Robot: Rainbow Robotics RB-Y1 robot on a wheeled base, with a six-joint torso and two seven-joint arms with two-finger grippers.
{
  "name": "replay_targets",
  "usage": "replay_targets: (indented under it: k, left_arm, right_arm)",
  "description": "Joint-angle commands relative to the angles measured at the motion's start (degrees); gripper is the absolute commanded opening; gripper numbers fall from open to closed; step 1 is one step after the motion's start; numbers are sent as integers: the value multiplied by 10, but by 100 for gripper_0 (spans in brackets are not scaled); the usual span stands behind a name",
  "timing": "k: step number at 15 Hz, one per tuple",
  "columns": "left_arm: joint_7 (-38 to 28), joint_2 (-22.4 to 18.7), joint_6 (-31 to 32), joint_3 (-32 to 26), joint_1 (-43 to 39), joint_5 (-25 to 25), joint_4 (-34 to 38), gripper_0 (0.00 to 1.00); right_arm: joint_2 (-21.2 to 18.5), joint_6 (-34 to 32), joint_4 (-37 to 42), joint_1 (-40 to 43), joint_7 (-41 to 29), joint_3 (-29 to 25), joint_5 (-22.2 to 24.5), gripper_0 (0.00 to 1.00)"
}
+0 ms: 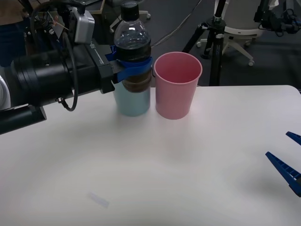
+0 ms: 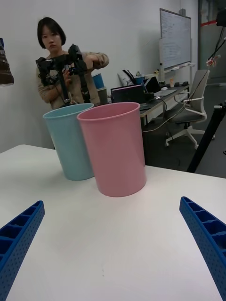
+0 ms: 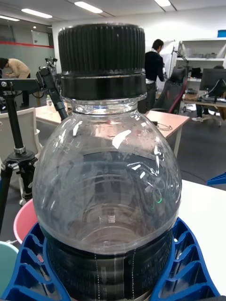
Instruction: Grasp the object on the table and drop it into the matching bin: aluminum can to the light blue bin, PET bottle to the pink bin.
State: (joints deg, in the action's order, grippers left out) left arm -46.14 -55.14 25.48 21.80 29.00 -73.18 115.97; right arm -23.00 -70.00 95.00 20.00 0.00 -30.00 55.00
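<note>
The left gripper (image 3: pixel 110 282) is clamped around the PET bottle (image 3: pixel 107 188), its blue ribbed fingers (image 3: pixel 33 268) hugging the dark lower part while the clear rounded shoulders and black screw cap (image 3: pixel 102 59) stand upright above them. Just beyond the fingers, a curve of the pink bin (image 3: pixel 23 223) rim and a sliver of the light blue bin (image 3: pixel 7 263) show beside the bottle. On its other side lies the white table (image 3: pixel 205 225).

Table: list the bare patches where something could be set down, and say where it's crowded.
The table is bare across its near half, from the bins forward to the open right gripper, and to the right of the pink bin. It is crowded at the far edge: the light blue bin touches the pink one, and the left gripper holds the PET bottle above.
</note>
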Motion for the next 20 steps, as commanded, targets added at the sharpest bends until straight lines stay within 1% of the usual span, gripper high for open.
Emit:
replay_targets:
  k: [1, 2, 5, 8, 9, 11, 16, 20]
  left_arm:
    - [1, 38, 1, 16, 42, -9, -45, 12]
    - [-1, 56, 0, 24, 60, -27, -65, 12]
    - [1, 86, 0, 52, 107, -35, -115, 12]
    - [7, 133, 0, 73, 159, -48, -184, 12]
    - [8, 146, 1, 76, 171, -52, -202, 12]
    - [11, 183, 0, 80, 200, -78, -251, 12]
    - [19, 253, 1, 84, 253, -107, -358, 13]
    - [27, 294, 1, 85, 284, -121, -426, 13]
  right_arm:
    - [0, 0, 0, 0, 0, 0, 0, 100]
    - [0, 0, 0, 0, 0, 0, 0, 100]
    - [0, 0, 0, 0, 0, 0, 0, 100]
    - [0, 0, 0, 0, 0, 0, 0, 100]
    - [0, 0, 0, 0, 0, 0, 0, 100]
    - [0, 0, 0, 0, 0, 0, 0, 100]
    - [0, 0, 0, 0, 0, 0, 0, 100]
    - [0, 0, 0, 0, 0, 0, 0, 100]
